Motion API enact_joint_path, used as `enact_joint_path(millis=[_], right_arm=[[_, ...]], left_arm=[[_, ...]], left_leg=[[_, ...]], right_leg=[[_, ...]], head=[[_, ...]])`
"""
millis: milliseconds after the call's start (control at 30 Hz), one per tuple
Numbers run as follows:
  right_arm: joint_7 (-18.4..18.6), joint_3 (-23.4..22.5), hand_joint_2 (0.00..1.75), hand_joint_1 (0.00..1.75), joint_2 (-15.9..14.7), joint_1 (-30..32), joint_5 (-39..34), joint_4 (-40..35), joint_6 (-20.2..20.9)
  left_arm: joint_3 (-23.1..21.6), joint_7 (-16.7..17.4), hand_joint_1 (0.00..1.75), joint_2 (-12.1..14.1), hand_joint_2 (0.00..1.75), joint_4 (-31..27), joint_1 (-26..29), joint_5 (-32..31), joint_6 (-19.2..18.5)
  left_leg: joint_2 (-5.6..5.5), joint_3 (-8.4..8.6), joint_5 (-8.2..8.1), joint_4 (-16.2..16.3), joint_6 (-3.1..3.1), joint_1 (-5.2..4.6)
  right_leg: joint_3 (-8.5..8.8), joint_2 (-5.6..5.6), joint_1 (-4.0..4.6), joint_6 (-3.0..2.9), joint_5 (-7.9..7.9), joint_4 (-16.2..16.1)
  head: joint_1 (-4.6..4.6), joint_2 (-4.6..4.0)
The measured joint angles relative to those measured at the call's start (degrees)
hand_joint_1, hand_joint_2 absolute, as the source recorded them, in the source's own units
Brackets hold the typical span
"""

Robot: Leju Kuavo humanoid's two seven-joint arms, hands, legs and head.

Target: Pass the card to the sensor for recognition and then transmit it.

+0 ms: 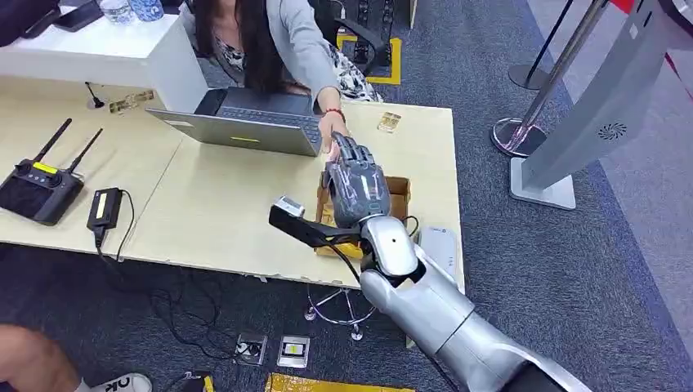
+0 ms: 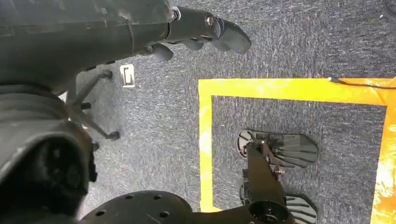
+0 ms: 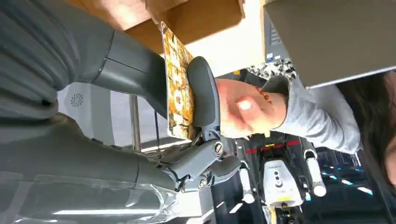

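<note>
Over on the left of the table sit the remote controller (image 1: 38, 186) with its antennas and a small black device (image 1: 105, 207) on its cable, well away from the action. Next along, the open laptop (image 1: 245, 122), and the person (image 1: 270, 41) behind it reaches an arm forward. Their hand (image 1: 331, 140) meets the robot's right hand (image 1: 357, 184), stretched out over the cardboard box (image 1: 400, 189) near the table's right end. The wrist camera settles it: the card (image 3: 176, 84), gold and patterned, sits pinched between the thick thumb (image 3: 203, 93) and the dark fingers, hand closed on it, long axis running across the fingers. The person's fingers (image 3: 243, 109) lie just beyond the thumb, touching or nearly so; I can't tell whether they grip the card yet. This looks like the handover, so release turns on that grasp. The left hand (image 2: 205, 32) hangs over the carpet, fingers open and nearly straight, holding nothing.
</note>
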Motion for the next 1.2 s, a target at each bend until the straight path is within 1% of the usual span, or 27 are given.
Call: enact_joint_path(millis=[300, 333, 400, 467, 533, 633, 967, 1067, 1200], right_arm=[[-0.3, 0.3, 1.75, 1.75, 0.4, -0.4, -0.1, 2.4, -1.3], [-0.5, 0.4, 0.00, 0.00, 0.4, -0.5, -0.3, 2.5, -1.6], [-1.0, 0.4, 0.00, 0.00, 0.6, -0.5, -0.7, 2.9, -2.2], [-2.3, 0.5, 0.00, 0.00, 0.8, -0.5, -1.7, 3.3, -3.3], [-3.6, 0.5, 0.00, 0.00, 0.9, -0.5, -3.5, 3.6, -3.0], [-4.1, 0.7, 0.00, 0.00, 1.2, -0.6, -3.9, 4.2, -2.9], [-2.8, 0.7, 0.00, 0.00, 1.1, -1.9, -3.6, 4.9, -2.0], [-2.4, 0.5, 0.00, 0.00, 0.2, -2.4, -4.6, 4.9, -0.3], [-2.4, -0.2, 0.00, 0.00, -1.0, -2.6, -5.2, 4.9, 0.4]], left_arm=[[0.0, 0.0, 0.00, -0.2, 0.00, 0.0, -0.4, 0.2, -0.3], [0.0, 0.1, 0.00, -0.2, 0.00, 0.0, -0.4, 0.2, -0.3], [0.0, 0.1, 0.00, -0.2, 0.00, 0.0, -0.5, 0.4, -0.3], [0.0, 0.1, 0.00, -0.2, 0.00, 0.0, -0.6, 0.5, -0.3], [0.0, 0.2, 0.00, -0.2, 0.00, 0.0, -0.6, 0.6, -0.3], [0.0, 0.3, 0.00, -0.3, 0.00, 0.0, -0.6, 0.6, -0.3], [0.0, 0.3, 0.00, -0.3, 0.00, 0.0, -0.7, 0.6, -0.9], [0.0, 0.3, 0.00, -0.3, 0.00, 0.0, -0.6, 1.0, -0.9], [0.0, 0.2, 0.00, -0.2, 0.00, 0.0, -0.5, 1.2, -0.9]], left_leg=[[0.00, 0.00, 0.00, 0.0, 0.00, -0.01], [0.00, 0.00, 0.00, 0.0, 0.00, 0.00], [0.01, 0.00, 0.00, 0.0, 0.00, 0.00], [0.00, 0.00, 0.00, 0.0, 0.00, 0.00], [0.00, 0.00, 0.00, 0.0, 0.00, 0.00], [0.00, 0.00, 0.00, 0.0, 0.00, 0.00], [0.00, 0.01, 0.00, 0.0, 0.00, -0.01], [0.00, 0.01, 0.00, 0.0, 0.00, 0.00], [0.02, 0.01, 0.00, 0.0, 0.00, 0.00]], right_leg=[[0.00, 0.00, -0.01, 0.00, 0.00, 0.0], [0.00, 0.00, -0.01, 0.00, 0.00, 0.0], [-0.02, 0.02, -0.01, 0.00, 0.00, 0.0], [-0.02, 0.01, 0.00, 0.00, 0.00, 0.0], [-0.02, 0.02, 0.00, 0.00, 0.00, 0.0], [-0.02, 0.02, 0.00, 0.00, 0.00, 0.0], [-0.02, 0.01, -0.01, 0.00, 0.00, 0.0], [-0.02, 0.01, -0.01, 0.00, 0.00, 0.0], [-0.02, 0.03, -0.01, 0.00, 0.00, 0.0]], head=[[0.02, 0.00], [0.02, 0.00], [0.00, 0.00], [0.02, 0.00], [0.00, 0.00], [0.02, 0.00], [0.02, 0.00], [0.00, 0.00], [0.00, 0.00]])
